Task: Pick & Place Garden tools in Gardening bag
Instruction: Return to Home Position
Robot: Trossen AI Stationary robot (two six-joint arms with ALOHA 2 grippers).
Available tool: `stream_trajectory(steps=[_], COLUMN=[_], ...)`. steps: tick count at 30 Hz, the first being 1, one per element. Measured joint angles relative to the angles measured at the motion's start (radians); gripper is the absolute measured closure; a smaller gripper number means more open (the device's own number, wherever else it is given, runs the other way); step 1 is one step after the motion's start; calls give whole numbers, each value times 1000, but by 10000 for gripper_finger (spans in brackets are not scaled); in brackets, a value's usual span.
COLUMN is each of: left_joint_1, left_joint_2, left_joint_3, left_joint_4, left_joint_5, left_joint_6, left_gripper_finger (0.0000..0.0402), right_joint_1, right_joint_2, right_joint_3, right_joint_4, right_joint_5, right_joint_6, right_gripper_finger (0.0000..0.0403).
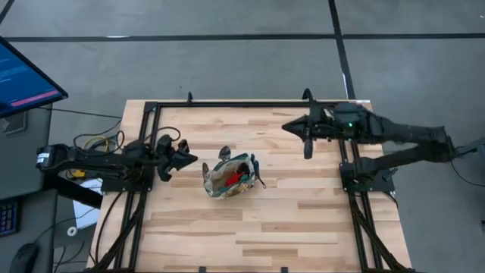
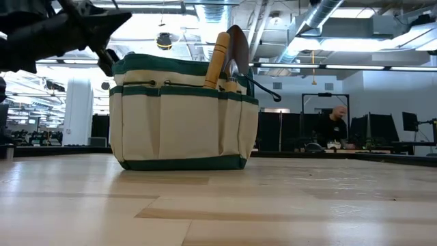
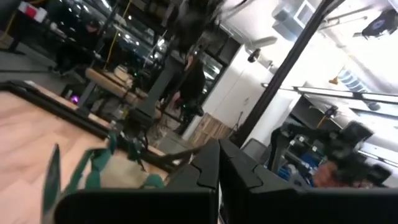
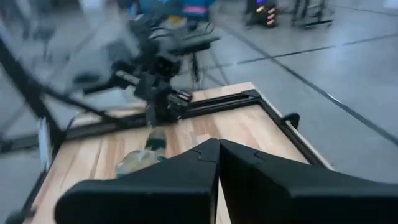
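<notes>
The gardening bag (image 1: 229,177) stands upright in the middle of the counter (image 1: 303,220), a trowel handle (image 2: 218,60) poking above its rim, so loading looks done; the left hand (image 1: 187,159) hangs just beside it, fingers (image 3: 199,180) pressed together, empty; the right hand (image 1: 292,126), likewise closed on nothing, waits well apart.

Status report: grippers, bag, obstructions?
Left gripper shut, empty, beside beige green-trimmed fabric bag. Right gripper shut, empty, apart. Bag upright, wooden-handled trowel inside. No obstruction seen.

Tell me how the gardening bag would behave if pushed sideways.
The gardening bag looks like fabric, so its wall would probably dent first. It sits flat and wide on the table, so it likely slides rather than tips. The trowel handle standing above the rim may shift.
</notes>
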Motion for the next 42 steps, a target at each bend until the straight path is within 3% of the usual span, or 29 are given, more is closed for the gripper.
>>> stream_trajectory(steps=[4,9,15,21,29,35,38,42], left_joint_1=[94,232,357,416,380,292,219,93], left_joint_2=[-1,0,0,1,0,1,-7,-54], left_joint_3=[0,1,0,1,1,29,79,168], left_joint_4=[0,-59,-89,-90,-237,-290,-435,-689], left_joint_5=[18,111,277,284,212,70,42,-89], left_joint_6=[-12,-53,-133,-191,-182,-94,-63,40], left_gripper_finger=[400,400,400,401,401,401,401,401], right_joint_1=[-45,-34,7,27,32,31,26,23], right_joint_2=[-170,-294,-386,-486,-635,-730,-762,-783], right_joint_3=[-331,-602,-815,-954,-1048,-1128,-1169,-1172], right_joint_4=[256,542,807,883,908,899,899,844], right_joint_5=[-13,-79,-79,-75,-49,-49,-49,-48], right_joint_6=[121,167,182,238,216,216,233,231], right_gripper_finger=[403,403,403,403,403,403,403,403])
